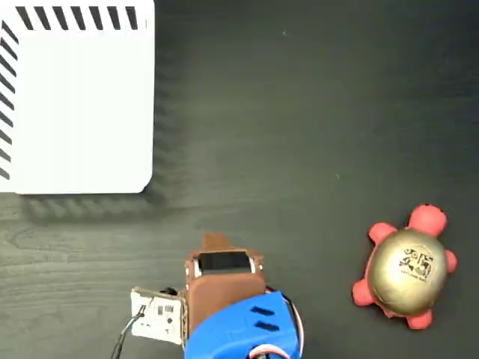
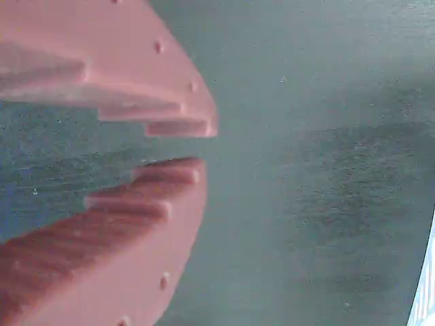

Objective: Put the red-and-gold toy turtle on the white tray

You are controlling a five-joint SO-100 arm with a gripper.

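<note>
The red-and-gold toy turtle [image 1: 408, 269] sits on the dark table at the lower right of the fixed view, gold shell up, red head pointing to the top of the picture. The white tray [image 1: 75, 105], striped black along its top and left edges, fills the upper left corner. My gripper [image 1: 215, 243] is at the bottom centre, well left of the turtle and below the tray. In the wrist view my gripper [image 2: 204, 146] has its two pink fingers drawn together to a thin gap with nothing between them. The turtle is out of the wrist view.
The blue arm body [image 1: 243, 329] and a small white circuit board with cables [image 1: 157, 314] sit at the bottom edge of the fixed view. Bare dark wood-grain table [image 1: 299, 112] lies between gripper, turtle and tray. A pale sliver [image 2: 427, 285] shows at the wrist view's right edge.
</note>
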